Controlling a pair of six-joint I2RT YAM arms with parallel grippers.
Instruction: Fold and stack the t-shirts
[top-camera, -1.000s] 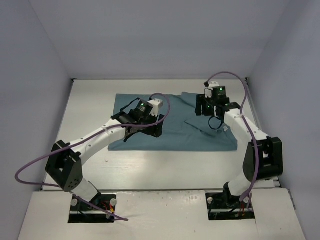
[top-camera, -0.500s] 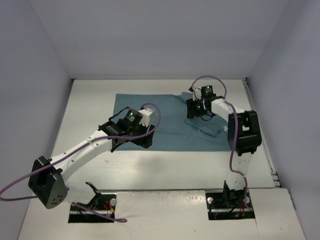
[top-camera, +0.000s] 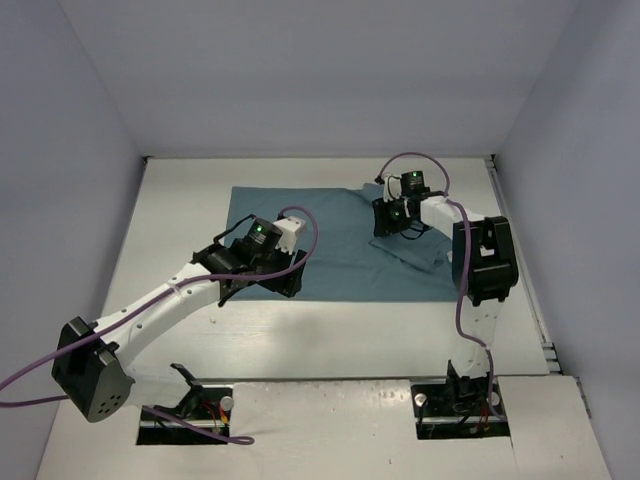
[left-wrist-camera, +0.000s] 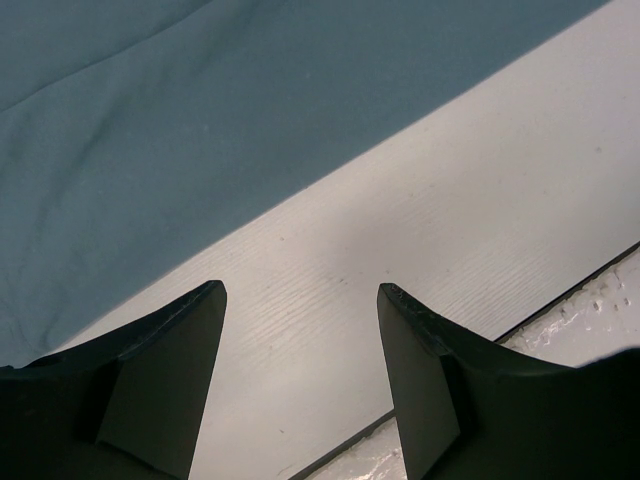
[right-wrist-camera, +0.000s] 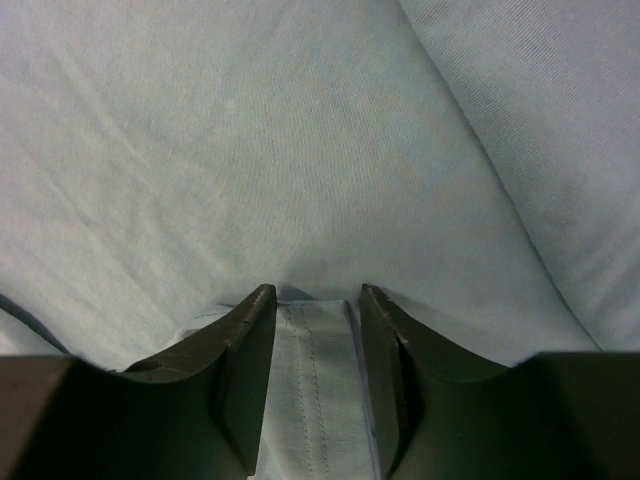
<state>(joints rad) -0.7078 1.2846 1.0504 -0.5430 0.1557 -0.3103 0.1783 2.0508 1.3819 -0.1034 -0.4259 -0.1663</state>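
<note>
The teal-blue t-shirt (top-camera: 340, 255) lies spread on the white table (top-camera: 330, 330), with its right part folded over. My left gripper (top-camera: 268, 285) is open and empty at the shirt's near edge. In the left wrist view it (left-wrist-camera: 300, 300) hovers over bare table, with the t-shirt (left-wrist-camera: 200, 120) just beyond its tips. My right gripper (top-camera: 393, 220) is over the shirt's upper right area. In the right wrist view it (right-wrist-camera: 315, 300) is closing around a stitched hem strip (right-wrist-camera: 315, 380) of the t-shirt (right-wrist-camera: 300, 150).
Grey walls enclose the table on three sides. The table board's near edge (left-wrist-camera: 560, 300) shows as a dark seam close to my left gripper. Purple cables loop off both arms.
</note>
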